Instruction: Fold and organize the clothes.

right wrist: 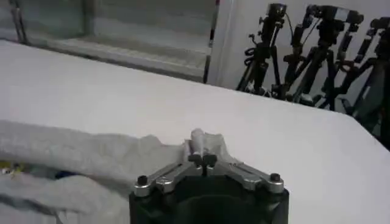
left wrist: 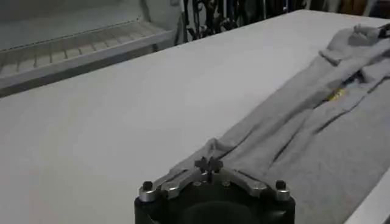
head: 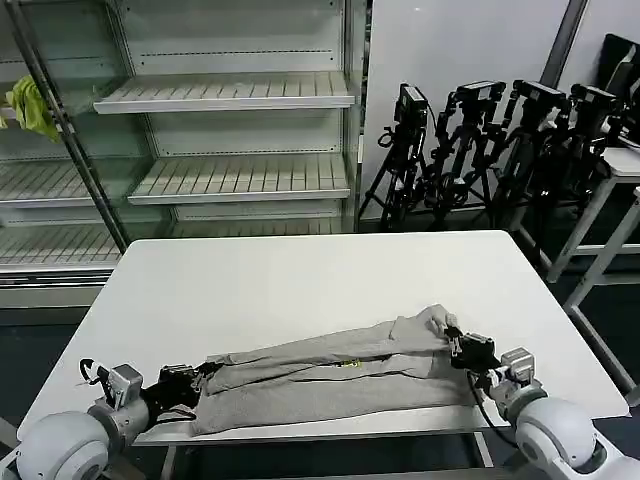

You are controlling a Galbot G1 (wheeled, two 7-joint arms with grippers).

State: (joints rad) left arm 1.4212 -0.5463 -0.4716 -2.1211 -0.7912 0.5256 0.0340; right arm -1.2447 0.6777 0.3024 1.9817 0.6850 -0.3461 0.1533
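**benchrat:** So where was everything at that point? Going left to right.

**foldbot_fan:** Far left, a yellow-green rag (head: 30, 105) hung on the shelf unit (head: 230, 92) — not part of the job. The left gripper (head: 200, 378) sat at the table's near-left corner, pinched closed on the left end of the grey shirt (head: 330, 375). The shirt lay along the near edge of the white table (head: 300, 280), already doubled lengthwise, long axis running straight from one gripper to the other. The right gripper (head: 452, 340) was clamped closed on the right end, where the cloth bunched up a little.

**benchrat:** Which arm was better placed for the next fold?

**foldbot_fan:** Pretty even — each held its own end, so my guess was one end gets carried along that axis toward the other. The right end sat slightly farther from the robot, so the strip ran a bit diagonal.

**benchrat:** Did the wrist cams add anything?

**foldbot_fan:** Yeah. The left wrist view showed the shirt (left wrist: 317, 115) stretching away from the left gripper (left wrist: 209, 165) with a small yellowish mark on it. The right wrist view showed the right gripper (right wrist: 201, 159) with a tuft of fabric pinched in its closed fingers, shirt (right wrist: 73, 152) trailing off. The tripods (head: 480, 150) stood behind the table.
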